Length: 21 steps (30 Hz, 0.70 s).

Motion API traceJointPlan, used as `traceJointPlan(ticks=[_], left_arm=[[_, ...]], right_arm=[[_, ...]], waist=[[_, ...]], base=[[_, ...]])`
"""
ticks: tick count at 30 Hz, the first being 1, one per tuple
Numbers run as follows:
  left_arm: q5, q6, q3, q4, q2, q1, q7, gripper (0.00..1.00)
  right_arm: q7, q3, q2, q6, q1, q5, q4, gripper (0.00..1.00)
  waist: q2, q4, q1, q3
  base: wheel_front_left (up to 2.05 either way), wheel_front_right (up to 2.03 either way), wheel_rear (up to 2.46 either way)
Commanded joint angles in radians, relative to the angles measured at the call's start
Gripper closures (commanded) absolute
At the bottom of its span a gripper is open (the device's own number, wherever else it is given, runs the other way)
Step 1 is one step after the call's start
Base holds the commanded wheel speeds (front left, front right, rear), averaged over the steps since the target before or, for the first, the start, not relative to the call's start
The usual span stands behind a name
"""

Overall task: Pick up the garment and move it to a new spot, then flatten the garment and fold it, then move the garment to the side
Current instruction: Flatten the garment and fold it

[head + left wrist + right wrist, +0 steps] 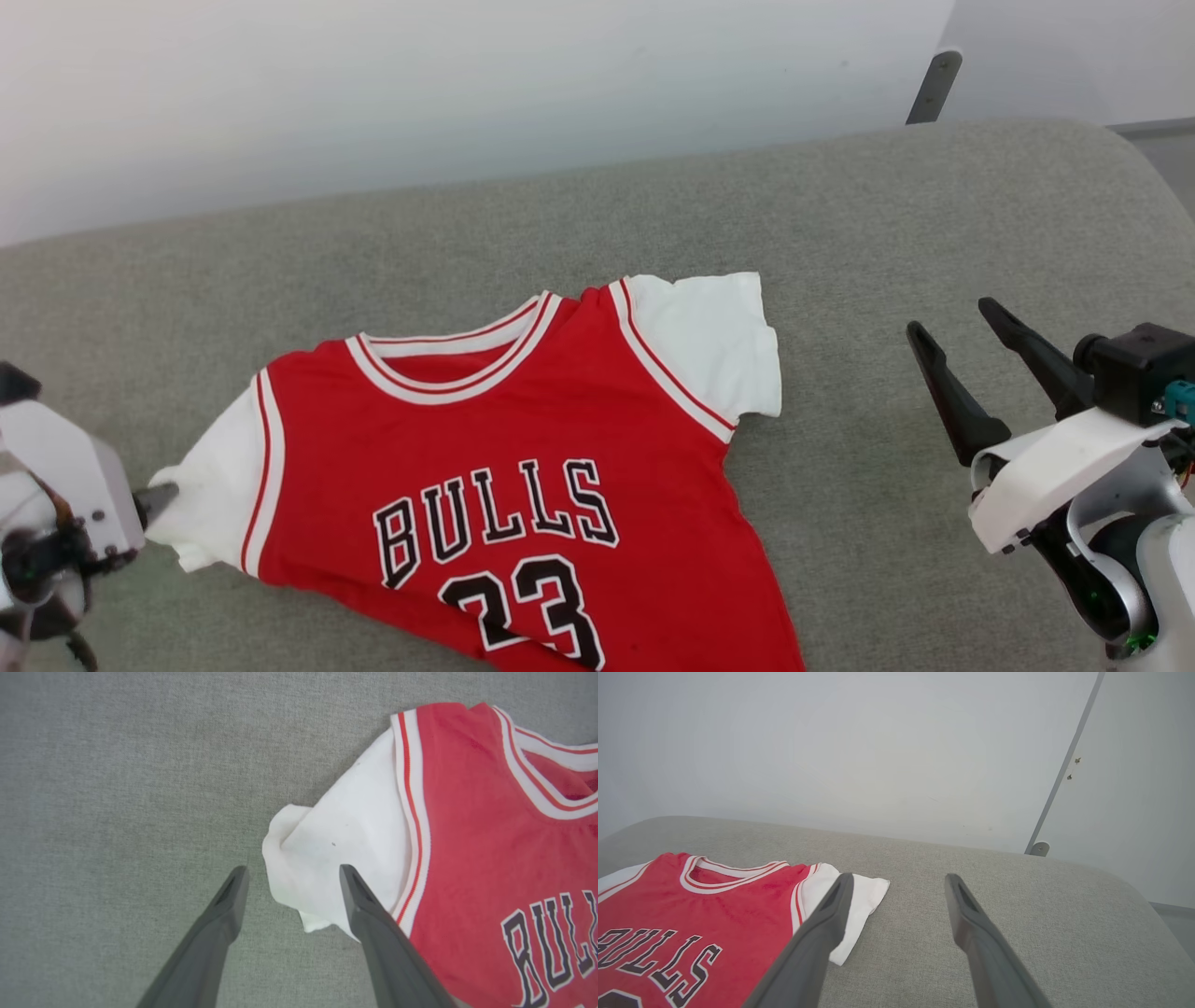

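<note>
The garment (523, 448), a red jersey with white sleeves and black "BULLS 23" lettering, lies face up on the grey cushion (840, 233). Its lower hem runs off the bottom of the head view. My left gripper (154, 501) is at the tip of the left white sleeve (336, 849). In the left wrist view this gripper (292, 870) is open, with the crumpled sleeve end between its fingers, not pinched. My right gripper (950, 317) hovers open to the right of the garment (691, 919), holding nothing. In its own wrist view the right gripper (899, 877) has one finger in front of the right sleeve (859, 900).
The cushion (1017, 905) stretches wide to the right and behind the jersey, with a rounded edge at the far right (1148, 168). A white wall (467, 75) rises behind it. A grey strip (934, 86) runs up the wall at the back right.
</note>
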Motion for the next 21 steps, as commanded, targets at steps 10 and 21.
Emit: traceJointPlan(ticks=[10,21], left_arm=[[-0.031,0.083,0.007,-0.083,0.034,0.109,0.086,0.00],[-0.058,0.073,0.021,-0.044,-0.003,0.104,0.056,0.00]], right_arm=[[0.004,-0.020,-0.003,-0.001,0.036,0.004,-0.021,0.00],[0.009,-0.027,0.003,-0.001,0.023,-0.001,-0.039,0.00]], waist=[[0.0000,-0.006,0.0000,-0.014],[0.0000,-0.012,0.0000,0.023]], base=[[0.00,0.00,0.00],[0.00,0.00,0.00]])
